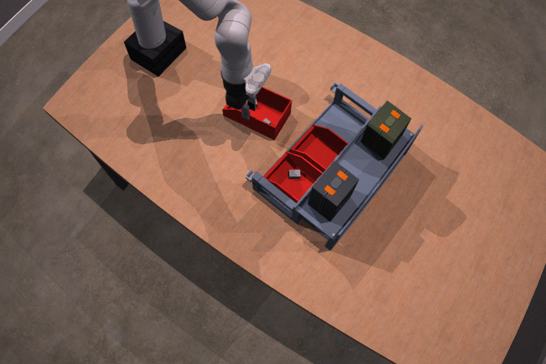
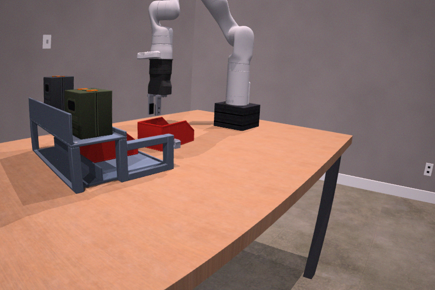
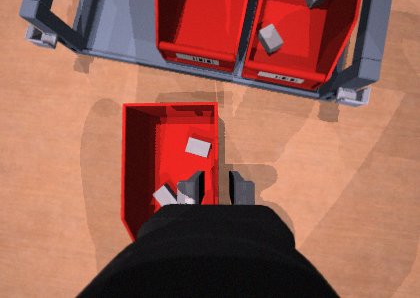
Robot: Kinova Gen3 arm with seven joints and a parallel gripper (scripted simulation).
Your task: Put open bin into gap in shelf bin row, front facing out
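Grey matte walls and mottled stone-look flooring surround a wood-grain desk (image 2: 246, 188) with dark legs. A slate-blue boxy shelf (image 2: 121, 154) holds glossy red bins. The open bin (image 1: 271, 115) sits on the desk near it; the tool (image 3: 216, 188) hangs half-open, empty, straddling its side wall.

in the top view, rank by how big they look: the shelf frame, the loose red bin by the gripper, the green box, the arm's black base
1. Shelf frame, by far the largest.
2. Loose red bin.
3. Black base, close to the bin, so that pair is unsure.
4. Green box, smallest.
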